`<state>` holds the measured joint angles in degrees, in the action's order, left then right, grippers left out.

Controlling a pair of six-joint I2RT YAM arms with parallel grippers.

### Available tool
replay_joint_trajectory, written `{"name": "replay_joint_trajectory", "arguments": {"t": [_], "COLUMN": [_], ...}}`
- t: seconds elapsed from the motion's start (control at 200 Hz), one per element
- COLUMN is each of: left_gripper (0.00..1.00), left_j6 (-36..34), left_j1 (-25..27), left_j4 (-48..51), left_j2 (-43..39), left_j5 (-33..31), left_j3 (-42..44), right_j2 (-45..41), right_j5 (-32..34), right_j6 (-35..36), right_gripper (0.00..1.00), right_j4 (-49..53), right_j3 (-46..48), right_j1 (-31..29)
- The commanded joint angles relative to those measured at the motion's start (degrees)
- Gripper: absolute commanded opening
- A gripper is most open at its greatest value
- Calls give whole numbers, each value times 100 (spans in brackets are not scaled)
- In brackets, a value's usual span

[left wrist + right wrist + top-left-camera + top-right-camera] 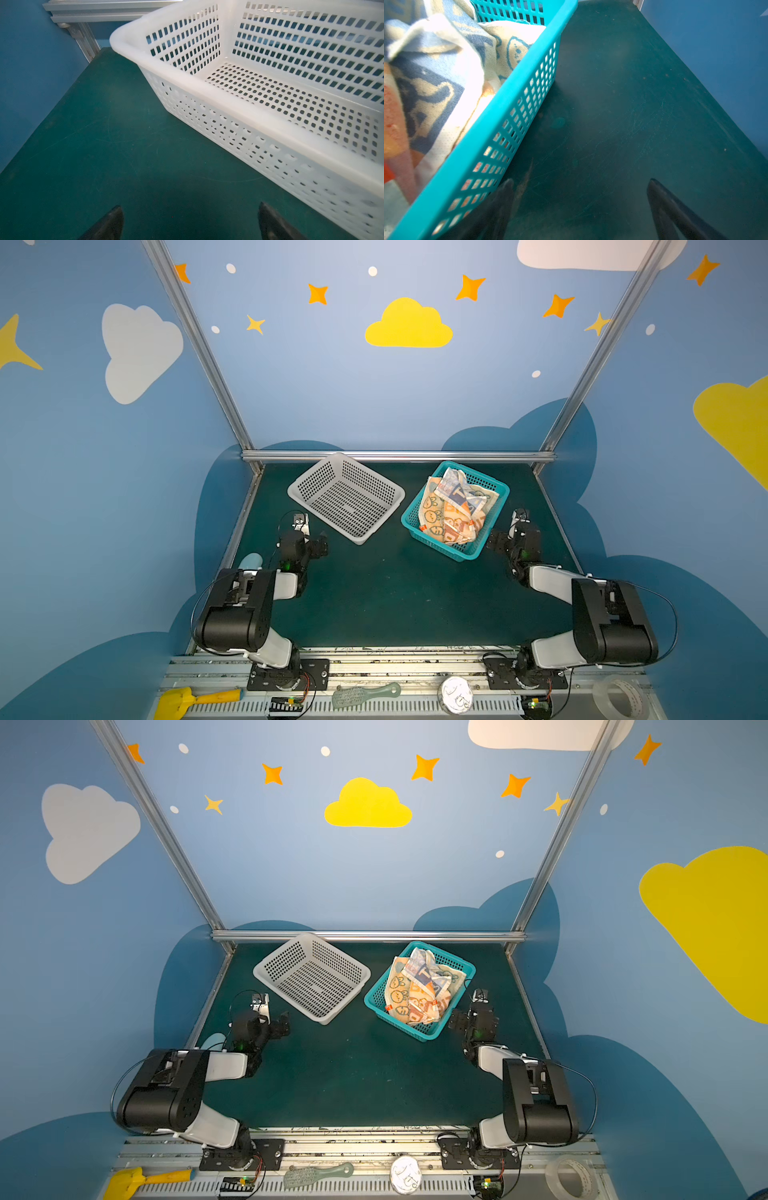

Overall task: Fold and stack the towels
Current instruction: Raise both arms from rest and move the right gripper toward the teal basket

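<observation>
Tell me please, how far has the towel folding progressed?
Done: nothing visible. The towels lie crumpled in the teal basket; the white basket is empty. In hand: nothing; the left gripper and right gripper are open over the green mat. Remaining: take out, fold and stack every towel.

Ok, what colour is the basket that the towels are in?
Teal. The basket shows best in the right wrist view, with the crumpled towels inside.
</observation>
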<state>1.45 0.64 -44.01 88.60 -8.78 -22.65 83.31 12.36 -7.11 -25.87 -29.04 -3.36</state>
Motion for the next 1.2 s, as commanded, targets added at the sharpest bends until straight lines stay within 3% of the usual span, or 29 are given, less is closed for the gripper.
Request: {"name": "replay_joint_trajectory", "arguments": {"t": [0.0, 0.726, 0.811, 0.926, 0.966, 1.011, 1.056, 1.101, 1.191], "left_gripper": [100, 100, 100, 100, 100, 100, 100, 100, 100], "left_j6": [-25, -37, 263, 56, -49, -88, 31, 225, 197], "left_j1": [-21, -29, 56, 164, 237, 298, 407, 436, 374], "left_j4": [-59, -94, -47, -524, -638, -888, -1010, -593, 765], "left_j2": [-88, -119, -270, -395, -475, -518, -572, -816, -1408], "left_j5": [34, 28, -756, -764, -785, -850, -1479, -2051, -1806], "left_j3": [-92, -64, -43, 276, 384, 531, 539, 392, 184], "right_j2": [-74, -85, -317, -670, -959, -1187, -1246, -1205, -1033], "right_j5": [-72, -60, 56, 275, 705, 668, 717, 813, 1074], "right_j6": [-31, -30, -148, 255, -279, -544, -601, -720, -645], "right_gripper": [99, 99, 99, 99, 99, 99, 99, 99, 99], "right_j4": [-23, -26, 84, 179, 877, 1236, 1225, 1287, 1700], "right_j3": [-40, -26, 26, 34, -161, -219, -159, -177, -469], "right_j1": [-7, -4, 10, -41, -40, 71, 78, 81, 88]}}
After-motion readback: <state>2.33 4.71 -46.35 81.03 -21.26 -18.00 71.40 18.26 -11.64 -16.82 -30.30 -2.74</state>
